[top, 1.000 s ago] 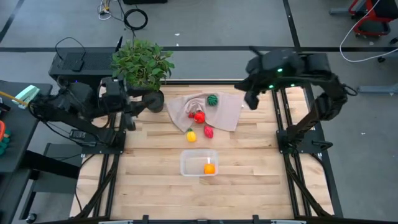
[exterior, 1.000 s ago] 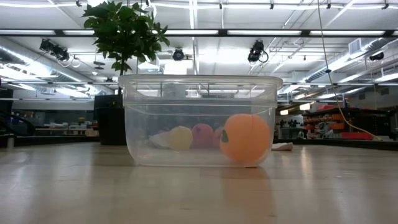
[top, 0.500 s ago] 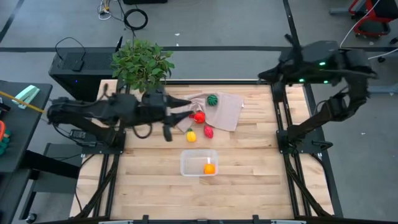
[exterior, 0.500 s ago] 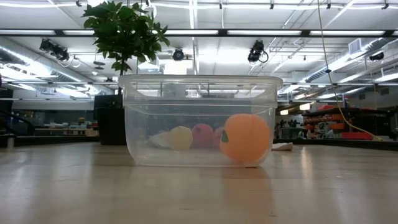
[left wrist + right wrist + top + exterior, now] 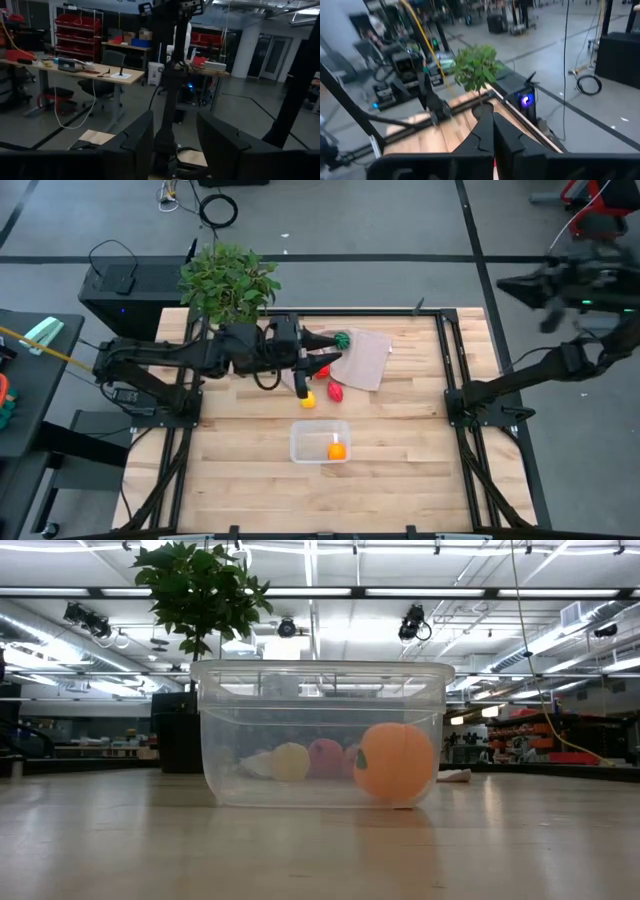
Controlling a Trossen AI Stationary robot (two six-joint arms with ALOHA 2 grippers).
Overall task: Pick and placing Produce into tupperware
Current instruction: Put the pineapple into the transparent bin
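Left gripper [image 5: 322, 352] is out over the beige cloth [image 5: 365, 358], its dark fingers [image 5: 131, 145] part open with a clear gap between them in the left wrist view. One finger reaches toward the dark green round toy [image 5: 343, 339] at the cloth's far side, the other sits by the red toy fruit [image 5: 321, 367] on the cloth's near edge. The fingers pinch nothing.

Just off the cloth's near edge, on the bare wooden table [image 5: 240, 450], lie the second red toy piece [image 5: 335, 391] and the small yellow toy piece [image 5: 307, 398], close together.

Nearer the front, apart from the cloth, sits the clear rectangular plastic tupperware [image 5: 320, 442] with the small orange toy fruit [image 5: 337, 449] inside, toward its right end. The low view shows that orange piece [image 5: 394, 762] resting on the container floor behind the clear wall [image 5: 230, 740].

The leafy green potted plant [image 5: 230, 282] stands at the table's far left, beside the cloth's left end.

Right gripper [image 5: 493, 131] is raised well off to the right of the cloth, beyond the table's edge; its fingers are pressed together, tip against tip, holding nothing.
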